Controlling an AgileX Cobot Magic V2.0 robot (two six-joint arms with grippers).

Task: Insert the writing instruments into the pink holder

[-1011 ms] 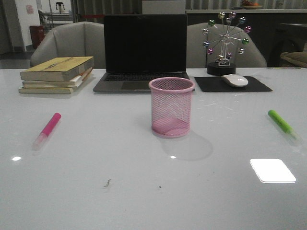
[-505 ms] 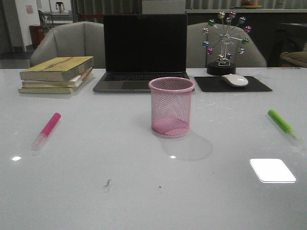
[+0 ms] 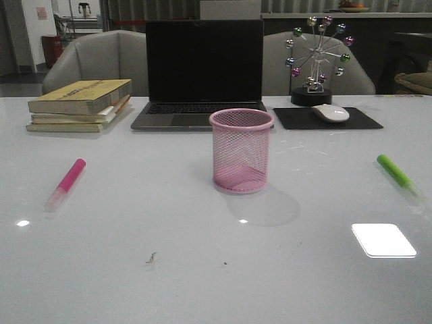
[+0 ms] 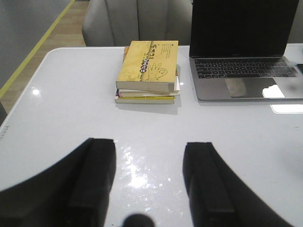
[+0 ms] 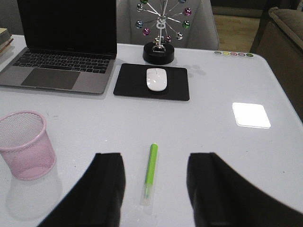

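Pink holder: the pink mesh pen cup (image 3: 241,150) stands upright and empty at mid-table, just in front of the laptop (image 3: 202,71); neither marker is in it yet.
Green marker: the lime green highlighter (image 5: 150,172) lies flat on the table on my right side, well apart from the cup.
Key relation: in my right wrist view the green highlighter lies between the two fingers of my right gripper (image 5: 154,189), its long axis running roughly straight away from the wrist, but I judge the gripper must tilt down and reach forward to bracket it across its width.
Right gripper: fingers spread apart, nothing held.
Pink marker: the magenta highlighter (image 3: 65,183) lies flat on my left side, pale cap toward the near edge, slanting away toward the stack of books (image 3: 79,104).
Left gripper: my left gripper (image 4: 149,184) has its fingers apart, holding nothing, with bare table between them.
Nearer arm: right for the green marker, left for the magenta one, judging by sides.
Hidden: the magenta highlighter does not show in my left wrist view, so I cannot tell how it lies from that hand.
Cut off: neither arm appears in the front view, so gripper height above the table is hard to judge.
Faint: the green highlighter's clear cap is hard to make out.
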